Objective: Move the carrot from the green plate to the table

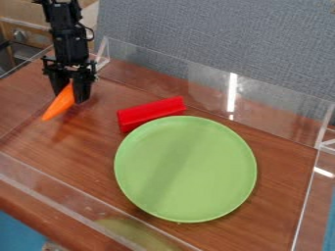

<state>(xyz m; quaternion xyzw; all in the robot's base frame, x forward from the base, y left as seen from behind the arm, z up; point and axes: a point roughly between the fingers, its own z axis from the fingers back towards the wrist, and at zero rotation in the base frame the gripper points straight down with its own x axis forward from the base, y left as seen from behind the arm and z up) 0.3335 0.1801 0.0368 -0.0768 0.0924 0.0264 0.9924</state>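
Carrot in claw, far left of the plate

Table [98,147]: reddish-brown glossy wood grain, clear acrylic walls [197,76] around it. Green plate [186,169]: round, flat, nothing on it. Red rectangular block [151,114]: on table, just beside the plate's upper-left rim, lying at a slant. Black claw [71,86]: upper left, pointing down, closed on the carrot. Orange carrot [59,102]: well apart from plate, tilted, tip toward lower left, upper end in the claw. Can't tell if tip touches table.
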